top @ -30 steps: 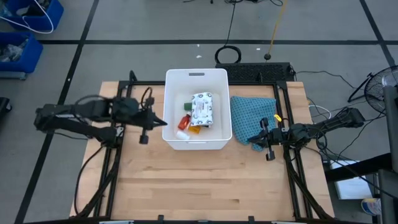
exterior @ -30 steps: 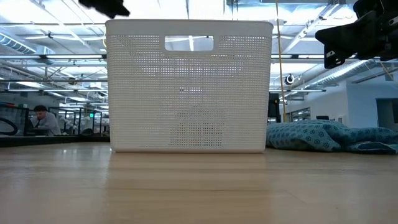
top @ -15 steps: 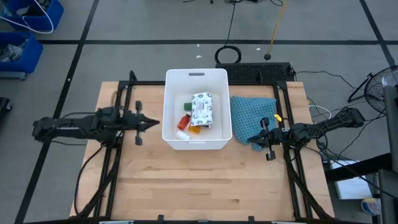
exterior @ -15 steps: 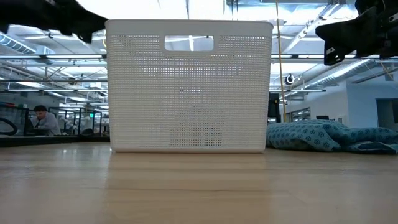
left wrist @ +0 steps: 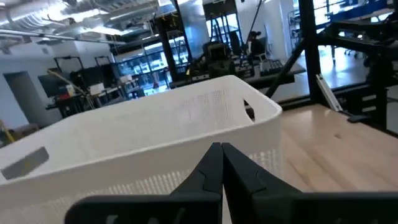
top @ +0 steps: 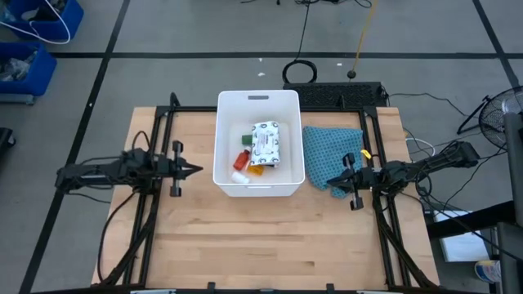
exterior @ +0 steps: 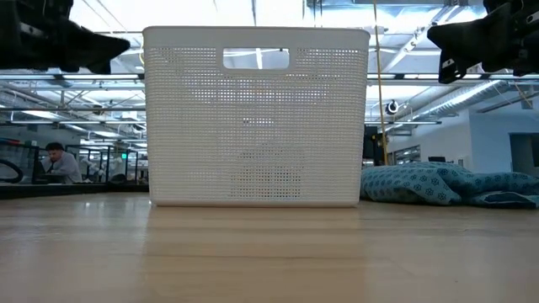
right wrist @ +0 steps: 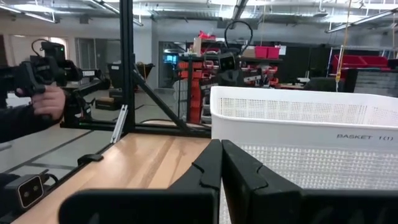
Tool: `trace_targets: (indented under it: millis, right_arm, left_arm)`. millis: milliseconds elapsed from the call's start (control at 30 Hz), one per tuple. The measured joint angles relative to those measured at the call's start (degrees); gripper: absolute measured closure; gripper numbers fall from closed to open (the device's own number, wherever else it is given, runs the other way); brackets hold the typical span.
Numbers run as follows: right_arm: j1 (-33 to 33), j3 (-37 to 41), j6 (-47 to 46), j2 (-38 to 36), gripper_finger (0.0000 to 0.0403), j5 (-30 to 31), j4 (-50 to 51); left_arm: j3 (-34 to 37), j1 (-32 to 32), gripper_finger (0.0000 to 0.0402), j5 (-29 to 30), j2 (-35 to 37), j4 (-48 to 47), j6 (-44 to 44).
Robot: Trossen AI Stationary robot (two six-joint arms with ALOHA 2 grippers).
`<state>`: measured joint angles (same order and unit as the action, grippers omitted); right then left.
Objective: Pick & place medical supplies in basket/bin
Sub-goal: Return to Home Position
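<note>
White tub (top: 257, 113): on the wooden table (top: 261, 245), between the 2 pincers and straight ahead of each one's tips.
Left gripper (top: 194, 170): fingers pressed together on nothing, aimed at the tub's long side wall, near it but apart, with bare wood between.
Right gripper (top: 331, 181): also pinched closed and empty, over the edge of the teal cloth (top: 331, 147), which lies between it and the tub. It looks a shade farther off than the left.
Tub's long axis: crosswise to both pincers' pointing lines, with the short rims off to either side.
Supplies: white packet (top: 266, 144), red bottle (top: 243, 160) and orange vial (top: 257, 170) lie inside, beyond the left tips. The packet's length runs along the tub's length.
Next move, my guess: I see nothing left out, so each arm need only draw straight back, away from the wall.
</note>
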<state>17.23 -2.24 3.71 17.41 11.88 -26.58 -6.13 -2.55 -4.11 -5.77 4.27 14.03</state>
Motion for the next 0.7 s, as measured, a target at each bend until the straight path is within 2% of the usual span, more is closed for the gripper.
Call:
trace_targets:
  millis: [333,500,700]
  right_arm:
    - [0.0,0.5,0.5,0.0,0.0403,0.0,0.4]
    - [0.0,1.4,-0.3,0.1,0.0403,3.4,0.4]
    - [0.0,1.4,-0.2,0.1,0.0403,3.6,0.3]
  left_arm:
    - [3.6,0.0,0.0401,-4.0,2.6,0.3,-1.7]
    - [5.1,0.0,0.0401,-4.9,2.5,0.3,-2.9]
    - [5.6,0.0,0.04,-5.5,2.5,-0.4,-4.8]
